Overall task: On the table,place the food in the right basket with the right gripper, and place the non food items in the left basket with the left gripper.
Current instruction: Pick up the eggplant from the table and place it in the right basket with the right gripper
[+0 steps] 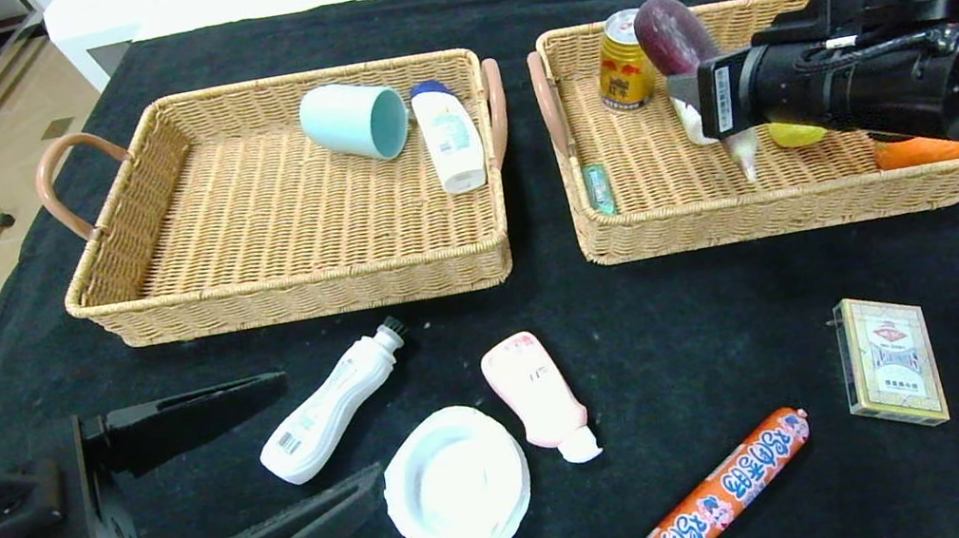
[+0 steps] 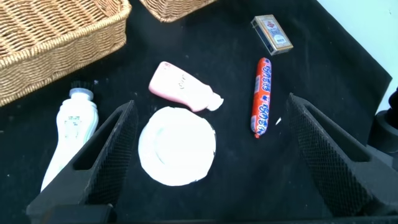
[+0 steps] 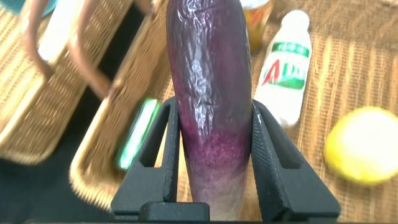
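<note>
Above the right basket (image 1: 778,207) we saw the right gripper (image 3: 214,180) clamped on the purple eggplant (image 3: 208,93), while the left gripper (image 2: 211,149) hovered wide open, well short of that basket, over the white lid (image 2: 177,146).

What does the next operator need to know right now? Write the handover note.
Right hand: shut on the purple eggplant, held above the right basket, not yet released.
Left hand: open, empty, over the white lid at the table's near side.
Done: teal cup and white bottle in the left basket; can, lemon, drink bottle, green pack and an orange item in the right.
Left: drop the eggplant; sausage goes right; brush bottle, pink tube, lid and card box go left.
</note>
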